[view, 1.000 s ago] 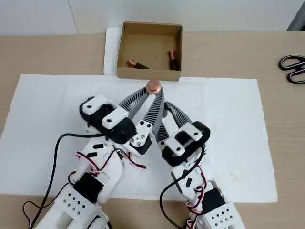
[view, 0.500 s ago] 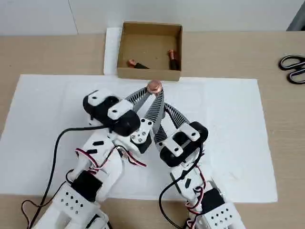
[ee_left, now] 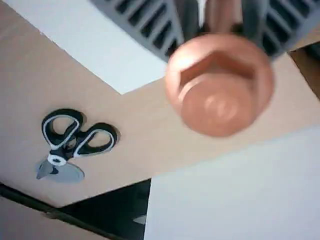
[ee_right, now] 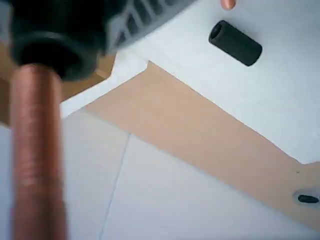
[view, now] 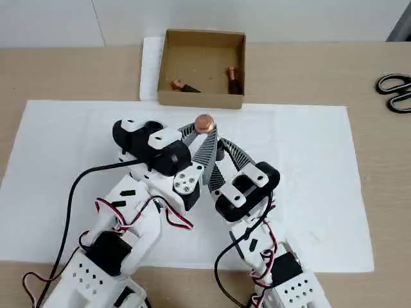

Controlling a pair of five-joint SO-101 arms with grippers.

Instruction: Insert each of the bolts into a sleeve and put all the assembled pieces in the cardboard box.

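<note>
1. The left gripper (view: pixel 198 130) pinches the bolt (view: pixel 205 123) just under its copper head. The right gripper (view: pixel 214 136) appears pressed onto the black sleeve (ee_right: pixel 50 47) around the threaded shaft. The pair hangs above the paper sheet (view: pixel 308 167), just short of the near wall of the cardboard box (view: pixel 200 99), which sits at the middle of the far edge of the tabletop (view: pixel 64 70).
2. Risk: if one arm pulls sideways while both pinch, bolt and sleeve may bind or twist out of a grip.
3. Risk: if the bolt is let go before it is fully seated, it may slide out of the sleeve and drop onto the sheet.
4. Risk: carried too low toward the box, the fingertips or the piece may catch the near wall and shove the box.
5. The high view gives the layout, with 2 assembled pieces (view: pixel 183 86) (view: pixel 233 78) already in the box.
6. The left wrist view adds the hexagonal head close up, with ribbed fingers (ee_left: pixel 135 15) on either side of the shaft, and the scissors (ee_left: pixel 75 142) near the tabletop's right edge.
7. The right wrist view adds the shaft meeting the sleeve, and 1 loose sleeve (ee_right: pixel 235 42) lying on the sheet.
</note>
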